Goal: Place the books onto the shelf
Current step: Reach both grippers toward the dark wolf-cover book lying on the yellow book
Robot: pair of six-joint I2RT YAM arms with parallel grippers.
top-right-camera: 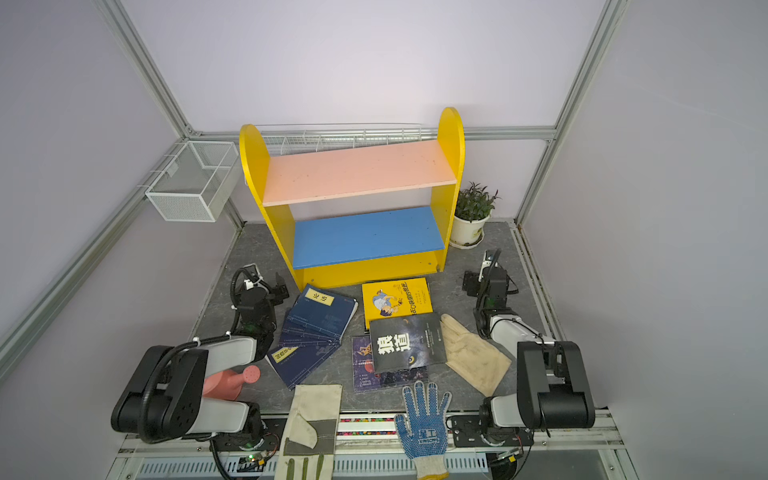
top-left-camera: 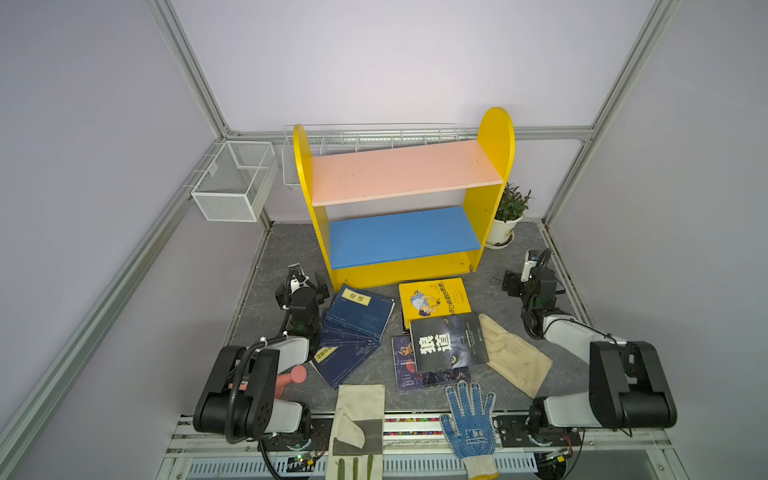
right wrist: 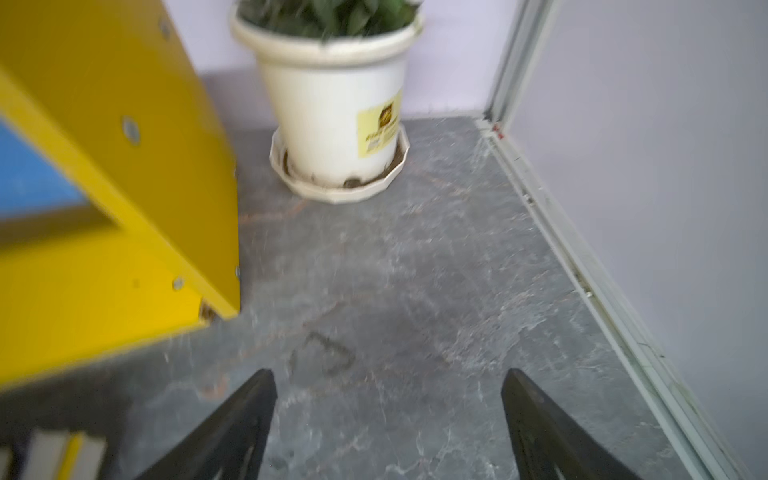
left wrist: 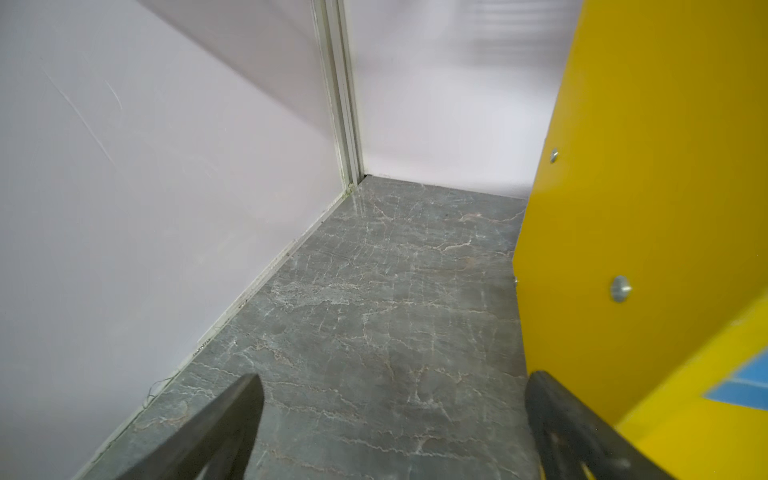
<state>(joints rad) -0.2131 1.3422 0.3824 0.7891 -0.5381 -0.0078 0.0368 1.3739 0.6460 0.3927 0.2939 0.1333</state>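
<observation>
1. While both my arms reached toward the back of the table [left wrist: 374,291], my left gripper [left wrist: 392,376] was spread wide, with only grey marbled tabletop showing between its fingers.
2. Just beside that gripper, on its inner side, stood a yellow side panel of the shelf [left wrist: 644,187], close to one finger but apart from it.
3. My right gripper [right wrist: 387,372] was spread just as wide over bare tabletop, pinching nothing; its wrist view was blurred.
4. The shelf's other side panel stood near that gripper on its inner side, and a potted plant [right wrist: 332,99] sat ahead of its fingertips, well apart from them.
5. The books [top-right-camera: 399,345] lay flat on the table in front of the shelf, between my two grippers and a little back toward my bases.
6. Nearest my left gripper, just inward of it, the navy books [top-left-camera: 359,316] were fanned in a loose stack.
7. Further inward lay the yellow cartoon book [top-left-camera: 434,299], with the black book [top-left-camera: 446,343] overlapping its near edge and resting on the dark purple-blue book [top-left-camera: 405,370].
8. Behind my right gripper a cream glove [top-left-camera: 513,357] lay just beside the black book
</observation>
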